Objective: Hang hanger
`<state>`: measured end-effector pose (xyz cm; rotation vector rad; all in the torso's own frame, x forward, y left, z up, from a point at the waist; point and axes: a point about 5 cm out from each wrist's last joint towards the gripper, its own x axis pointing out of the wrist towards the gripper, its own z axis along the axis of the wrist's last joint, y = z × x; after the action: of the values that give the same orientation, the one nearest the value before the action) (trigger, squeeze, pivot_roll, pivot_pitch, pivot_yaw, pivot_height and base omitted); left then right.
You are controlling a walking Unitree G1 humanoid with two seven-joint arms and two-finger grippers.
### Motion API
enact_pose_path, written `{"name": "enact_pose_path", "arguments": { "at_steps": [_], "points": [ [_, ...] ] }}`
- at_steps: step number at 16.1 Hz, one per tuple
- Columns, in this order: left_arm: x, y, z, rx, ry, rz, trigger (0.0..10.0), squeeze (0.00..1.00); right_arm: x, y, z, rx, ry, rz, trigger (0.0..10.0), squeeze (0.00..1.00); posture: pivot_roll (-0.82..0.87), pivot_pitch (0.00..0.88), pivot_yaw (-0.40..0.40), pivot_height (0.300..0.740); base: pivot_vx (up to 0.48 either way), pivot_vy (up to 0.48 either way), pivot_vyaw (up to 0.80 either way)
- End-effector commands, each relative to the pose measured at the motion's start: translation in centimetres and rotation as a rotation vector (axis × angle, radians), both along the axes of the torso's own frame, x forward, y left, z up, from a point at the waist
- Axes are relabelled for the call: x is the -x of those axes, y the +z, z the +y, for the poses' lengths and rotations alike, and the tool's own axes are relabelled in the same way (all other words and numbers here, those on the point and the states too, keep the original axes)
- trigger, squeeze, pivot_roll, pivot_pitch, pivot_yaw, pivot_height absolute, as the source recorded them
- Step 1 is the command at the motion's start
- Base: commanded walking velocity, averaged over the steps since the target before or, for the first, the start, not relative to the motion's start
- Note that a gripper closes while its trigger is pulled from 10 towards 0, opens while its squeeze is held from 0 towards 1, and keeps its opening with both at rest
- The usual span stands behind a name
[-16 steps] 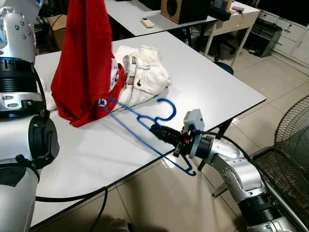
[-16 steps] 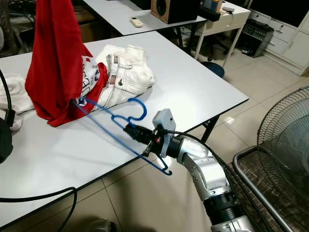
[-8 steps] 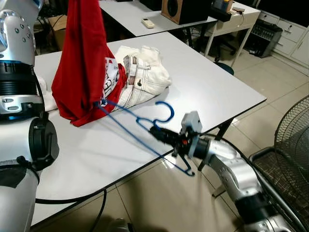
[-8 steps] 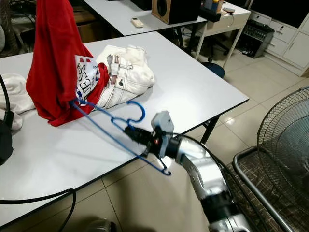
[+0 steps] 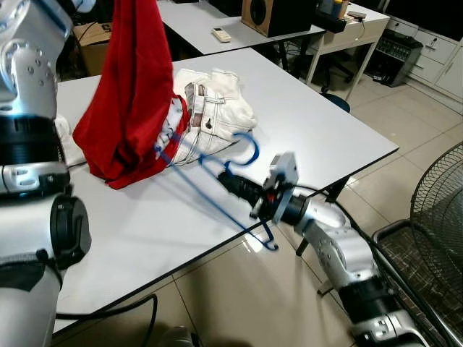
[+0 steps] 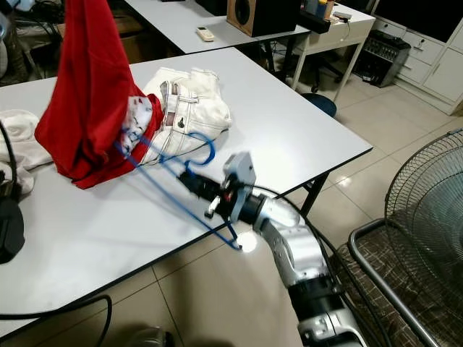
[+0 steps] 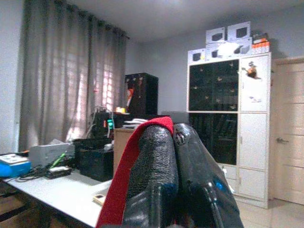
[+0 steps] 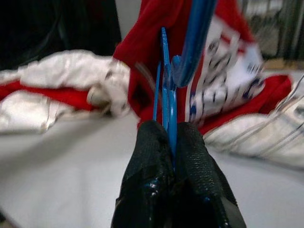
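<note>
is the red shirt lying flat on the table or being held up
Held up. The left gripper is shut on the red shirt, which hangs bunched, its lower end resting on the white table.

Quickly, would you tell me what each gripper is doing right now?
Left gripper: shut on the red garment, held up above the table.
Right gripper: shut on the blue hanger.

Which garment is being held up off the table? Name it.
The red T-shirt, pinched in the left claw and hanging over the table; the white jeans lie crumpled flat on the tabletop.
</note>
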<state>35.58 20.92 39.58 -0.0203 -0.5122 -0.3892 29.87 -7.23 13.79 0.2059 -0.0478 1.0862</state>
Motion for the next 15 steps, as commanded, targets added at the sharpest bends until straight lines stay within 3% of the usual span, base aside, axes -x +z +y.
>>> {"name": "enact_pose_path", "arguments": {
  "at_steps": [1, 5, 8, 9, 11, 12, 14, 15],
  "points": [
    [0.3, -0.2, 0.6, -0.005, 0.035, 0.002, 0.0, 0.0, -0.4, 0.8, -0.9, -0.056, -0.046, -0.016, 10.0, 0.0, 0.05, 0.0, -0.035, 0.74, 0.0, 0.0, 0.0],
    [0.6, -3.3, 2.3, -0.129, 0.148, 0.063, 0.0, 0.0, -0.1, 1.9, -2.0, -0.142, -0.097, -0.026, 10.0, 0.0, 0.05, 0.0, -0.032, 0.74, 0.0, 0.0, 0.0],
    [0.8, -8.2, 3.8, -0.246, 0.24, 0.195, 0.0, 0.0, 0.7, 3.1, -2.9, -0.205, -0.131, -0.045, 10.0, 0.0, 0.03, 0.0, -0.032, 0.74, 0.0, 0.0, 0.0],
    [1.1, -9.9, 4.0, -0.322, 0.245, 0.245, 0.0, 0.0, 1.1, 3.5, -3.3, -0.223, -0.139, -0.05, 10.0, 0.0, 0.03, 0.0, -0.033, 0.74, 0.0, 0.0, 0.0],
    [2.3, -12.2, 3.0, -0.373, 0.118, 0.344, 0.0, 0.0, 1.9, 4.9, -4.2, -0.254, -0.149, -0.077, 10.0, 0.0, 0.02, 0.0, -0.031, 0.74, 0.0, 0.0, 0.0],
    [3.2, -12.9, 2.3, -0.357, 0.01, 0.383, 0.0, 0.0, 2.3, 5.9, -4.7, -0.275, -0.152, -0.097, 10.0, 0.0, 0.02, 0.0, -0.028, 0.74, 0.0, 0.0, 0.0],
    [4.4, -12.4, 1.4, -0.288, -0.141, 0.371, 0.0, 0.0, 2.6, 7.1, -5.4, -0.298, -0.152, -0.12, 10.0, 0.0, 0.01, 0.0, -0.028, 0.74, 0.0, 0.0, 0.0],
    [5.2, -11.4, 0.6, -0.254, -0.228, 0.312, 0.0, 0.0, 2.8, 7.6, -5.8, -0.295, -0.155, -0.129, 10.0, 0.0, 0.01, 0.0, -0.029, 0.74, 0.0, 0.0, 0.0]
  ]
}}
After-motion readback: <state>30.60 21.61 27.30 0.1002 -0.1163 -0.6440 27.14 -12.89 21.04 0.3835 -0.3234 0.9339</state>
